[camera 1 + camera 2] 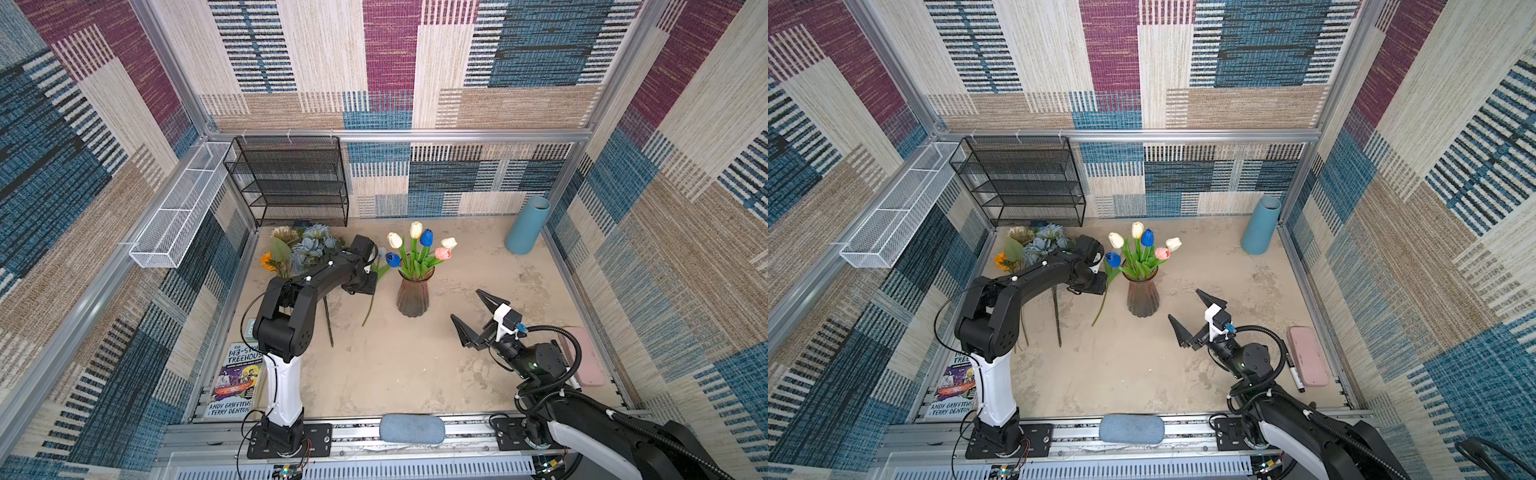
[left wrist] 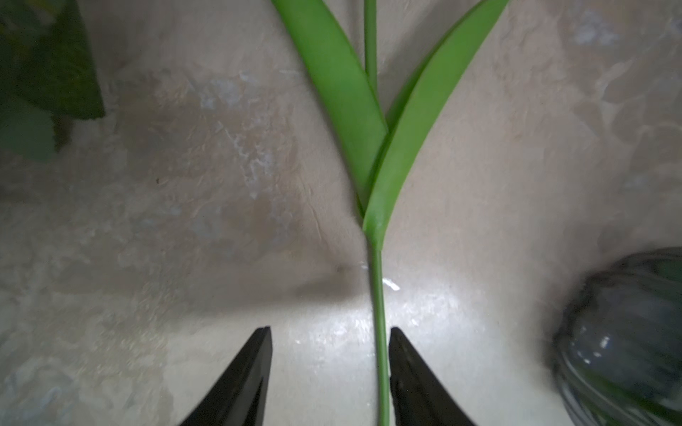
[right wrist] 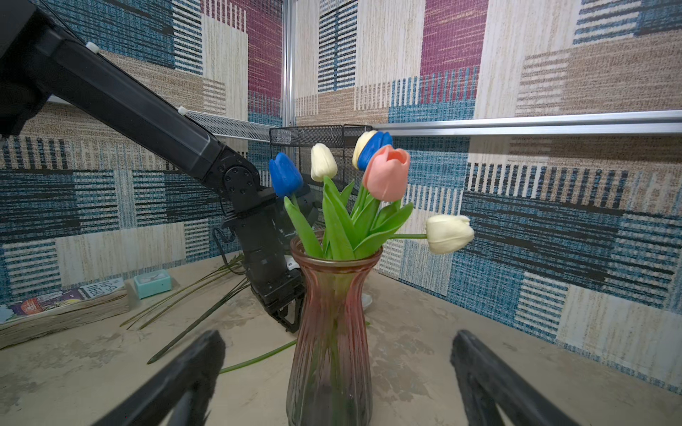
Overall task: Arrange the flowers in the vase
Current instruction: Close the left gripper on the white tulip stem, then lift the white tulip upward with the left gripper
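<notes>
Your left pincer stands half open astride the tulip stem, which lies on the bench at nine o'clock of the vase. It looks light, springy and slick, so pinch the bare stalk below the leaves. Your right pincer gapes empty at the vase's four o'clock.

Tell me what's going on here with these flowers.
Six tulips already stand in the vase. The left gripper is open around the stem of another flower lying on the table. The right gripper hovers open and empty near the vase. More flowers lie at the back left.
</notes>
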